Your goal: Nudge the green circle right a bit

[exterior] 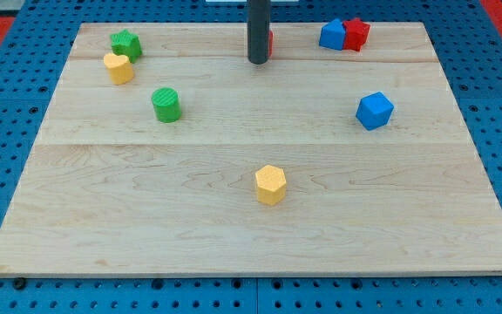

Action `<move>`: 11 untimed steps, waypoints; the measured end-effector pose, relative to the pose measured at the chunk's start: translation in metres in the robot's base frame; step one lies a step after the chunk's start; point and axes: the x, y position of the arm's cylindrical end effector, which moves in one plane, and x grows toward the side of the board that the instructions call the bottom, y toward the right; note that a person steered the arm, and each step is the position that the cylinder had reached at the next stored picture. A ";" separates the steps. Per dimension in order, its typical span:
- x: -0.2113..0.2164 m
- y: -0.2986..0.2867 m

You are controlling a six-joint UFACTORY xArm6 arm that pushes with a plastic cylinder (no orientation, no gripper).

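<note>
The green circle (166, 104) is a short green cylinder on the wooden board's left half, standing alone. My tip (257, 61) is the end of a dark rod near the view's top centre, well to the right of the green circle and above it in the view, not touching it. A red block (270, 41) is mostly hidden right behind the rod.
A green star block (126, 44) and a yellow block (118, 67) touch at the top left. A blue block (332, 35) and a red star block (356, 34) touch at the top right. A blue cube (375, 111) sits at right, a yellow hexagon (270, 184) at lower centre.
</note>
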 end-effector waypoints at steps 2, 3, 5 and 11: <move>0.006 0.005; 0.037 0.023; 0.099 0.015; 0.102 -0.173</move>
